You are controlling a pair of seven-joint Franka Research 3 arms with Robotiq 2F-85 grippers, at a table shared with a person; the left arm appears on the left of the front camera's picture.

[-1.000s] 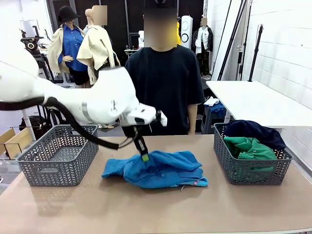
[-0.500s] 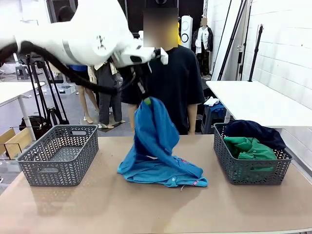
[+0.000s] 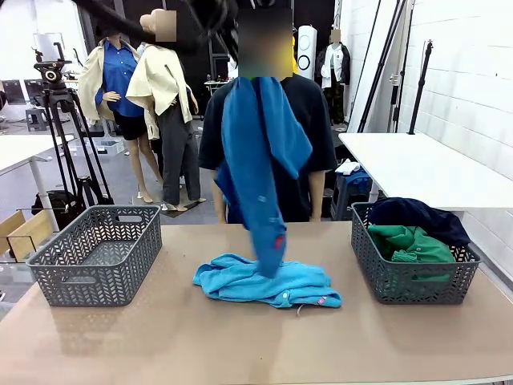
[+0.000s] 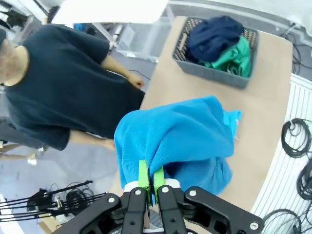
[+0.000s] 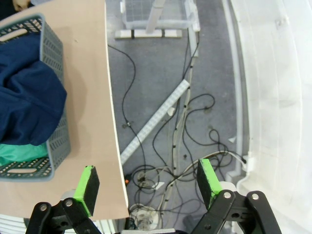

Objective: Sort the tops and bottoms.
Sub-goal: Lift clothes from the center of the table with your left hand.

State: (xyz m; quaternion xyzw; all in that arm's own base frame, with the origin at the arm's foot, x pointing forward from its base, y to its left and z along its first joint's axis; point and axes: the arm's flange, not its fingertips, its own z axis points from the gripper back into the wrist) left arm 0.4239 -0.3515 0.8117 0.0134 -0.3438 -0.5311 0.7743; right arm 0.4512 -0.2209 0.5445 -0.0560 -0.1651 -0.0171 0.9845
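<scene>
A medium blue bottom (image 3: 256, 160) hangs in the air over the middle of the table, its lower end just above a turquoise bottom (image 3: 256, 282) that lies flat with a small pink tag (image 3: 323, 301). My left gripper (image 4: 150, 176) is shut on the upper edge of the blue bottom (image 4: 180, 141), high above the table. The navy top (image 3: 417, 215) and the green top (image 3: 413, 245) lie in the right basket (image 3: 401, 285). My right gripper (image 5: 148, 179) is open, off the table's edge beside that basket (image 5: 61, 141), with nothing between its fingers.
A grey basket (image 3: 96, 265) with nothing visible inside stands at the table's left. A person in a black T-shirt (image 3: 317, 120) stands at the far side, behind the hanging cloth. Bare table (image 3: 240, 345) stretches along the near edge. Cables (image 5: 170, 146) lie on the floor below my right gripper.
My left gripper has risen steeply with the blue bottom, pulling it off the turquoise one until it hangs free. The arm has left the top of the front view.
</scene>
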